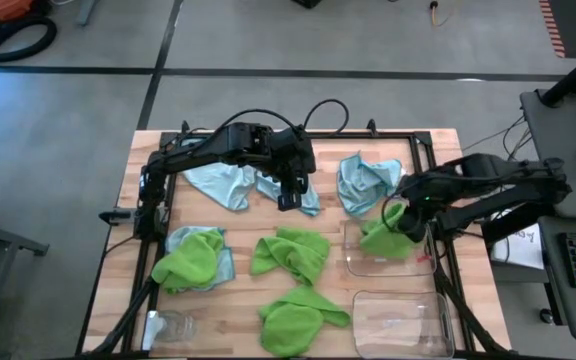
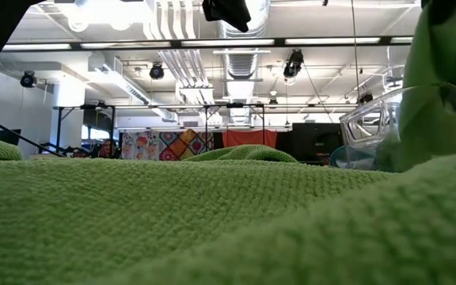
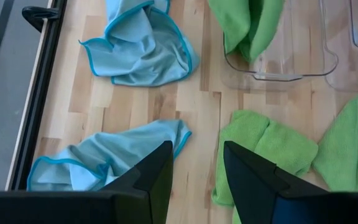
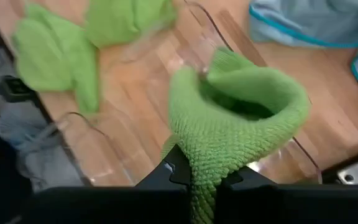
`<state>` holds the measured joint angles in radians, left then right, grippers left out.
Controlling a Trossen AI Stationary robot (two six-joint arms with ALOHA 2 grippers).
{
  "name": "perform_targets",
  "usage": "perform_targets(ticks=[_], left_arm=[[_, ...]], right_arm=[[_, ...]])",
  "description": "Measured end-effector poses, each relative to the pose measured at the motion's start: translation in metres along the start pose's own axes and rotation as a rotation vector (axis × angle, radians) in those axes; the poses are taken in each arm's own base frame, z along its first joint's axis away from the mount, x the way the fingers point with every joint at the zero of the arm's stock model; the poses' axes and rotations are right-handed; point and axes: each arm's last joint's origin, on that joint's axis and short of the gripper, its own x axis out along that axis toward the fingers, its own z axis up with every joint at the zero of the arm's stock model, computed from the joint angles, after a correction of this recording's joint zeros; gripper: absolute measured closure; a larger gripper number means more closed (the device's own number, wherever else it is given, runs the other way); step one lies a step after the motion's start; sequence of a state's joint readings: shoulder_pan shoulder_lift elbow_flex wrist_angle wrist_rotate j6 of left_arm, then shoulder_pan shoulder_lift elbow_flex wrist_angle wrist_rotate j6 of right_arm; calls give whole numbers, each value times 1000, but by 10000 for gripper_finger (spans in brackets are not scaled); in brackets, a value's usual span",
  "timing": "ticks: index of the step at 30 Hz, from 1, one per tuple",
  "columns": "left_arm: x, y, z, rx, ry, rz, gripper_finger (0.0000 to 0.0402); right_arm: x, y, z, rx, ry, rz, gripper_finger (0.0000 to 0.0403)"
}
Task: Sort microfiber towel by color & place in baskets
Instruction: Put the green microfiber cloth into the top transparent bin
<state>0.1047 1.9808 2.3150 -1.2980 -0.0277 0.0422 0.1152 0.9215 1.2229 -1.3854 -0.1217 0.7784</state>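
My right gripper (image 1: 405,213) is shut on a lime green towel (image 1: 386,236) above the far clear basket (image 1: 423,268). My left gripper (image 1: 288,198) stands open above the blue towels (image 1: 230,183) at the far middle of the table, touching nothing; one blue towel (image 3: 104,155) lies flat just below its fingers. Another blue towel (image 1: 366,183) lies beside the far basket. Loose green towels lie flat at the left (image 1: 193,258), the middle (image 1: 290,252) and the near middle (image 1: 298,315). The near basket (image 1: 446,340) holds no towel. My right gripper pinches a bunched fold of the green towel (image 4: 204,171) between its two fingers, coming from above and slanting down. The cloth bulges out in a loop ahead of the fingers. It hangs slack below them, and its lower part (image 3: 247,28) reaches down inside the far basket.
A small clear glass jar (image 1: 173,325) stands at the near left corner. A black frame (image 1: 408,135) runs along the table's far edge and down its sides. A green towel (image 2: 212,222) fills the foreground of the low view.
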Motion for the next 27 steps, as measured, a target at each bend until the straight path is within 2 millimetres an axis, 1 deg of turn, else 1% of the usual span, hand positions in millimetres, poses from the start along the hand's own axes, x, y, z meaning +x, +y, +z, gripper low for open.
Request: perform_targets(ticks=[4,11,16,19,22,24,27], left_arm=[[0,0,0,0,0,0,274],[0,0,0,0,0,-1,274],[0,0,0,-3,-1,-2,274],[0,0,0,-3,-1,-2,274],[0,0,0,-3,0,-2,274],[0,0,0,-3,0,-2,274],[0,0,0,-2,0,-2,274]], right_arm=[[20,-4,-2,14,40,-27,394],[63,-16,-9,58,151,-56,394],[84,-19,-13,84,208,-20,394],[94,-15,-15,61,235,75,394],[102,-5,-18,5,273,217,394],[104,1,-20,-34,287,274,394],[104,8,-25,-81,294,303,394]])
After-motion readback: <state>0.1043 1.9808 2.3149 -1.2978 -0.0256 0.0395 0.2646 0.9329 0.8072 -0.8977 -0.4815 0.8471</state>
